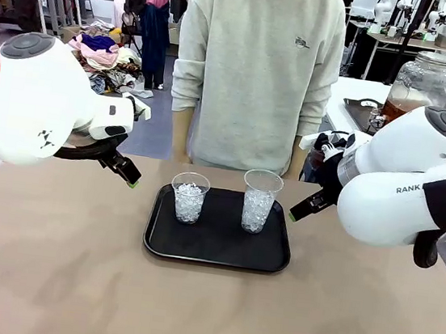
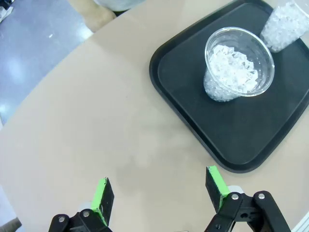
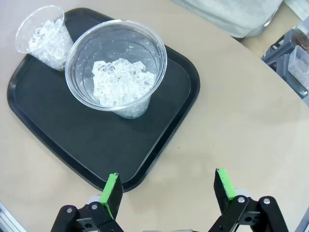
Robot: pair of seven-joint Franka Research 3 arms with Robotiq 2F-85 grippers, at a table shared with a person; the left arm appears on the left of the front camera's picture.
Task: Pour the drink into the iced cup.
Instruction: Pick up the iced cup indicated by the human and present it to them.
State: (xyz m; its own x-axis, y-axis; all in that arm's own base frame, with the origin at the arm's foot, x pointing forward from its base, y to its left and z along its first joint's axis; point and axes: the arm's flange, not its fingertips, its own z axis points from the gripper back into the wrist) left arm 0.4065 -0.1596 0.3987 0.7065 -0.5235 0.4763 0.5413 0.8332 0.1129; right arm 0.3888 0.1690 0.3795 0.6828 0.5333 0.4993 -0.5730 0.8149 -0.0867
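Two clear iced cups stand on a black tray (image 1: pixel 217 252): a shorter cup (image 1: pixel 189 198) on the left and a taller cup (image 1: pixel 259 202) on the right. My left gripper (image 1: pixel 130 178) hovers open just left of the tray; its wrist view shows the shorter cup (image 2: pixel 239 65) ahead of the open gripper (image 2: pixel 159 193). My right gripper (image 1: pixel 293 214) hangs open at the tray's right edge, with the taller cup (image 3: pixel 116 67) beyond the open gripper (image 3: pixel 168 191). The amber drink sits low in a big glass jar (image 1: pixel 416 89) on a table at the back right.
A person in a grey sweatshirt (image 1: pixel 256 65) stands at the far edge, hands low by the table. The tan tabletop (image 1: pixel 205 311) stretches bare in front of the tray. A second table with a dark tray (image 1: pixel 360 110) is behind on the right.
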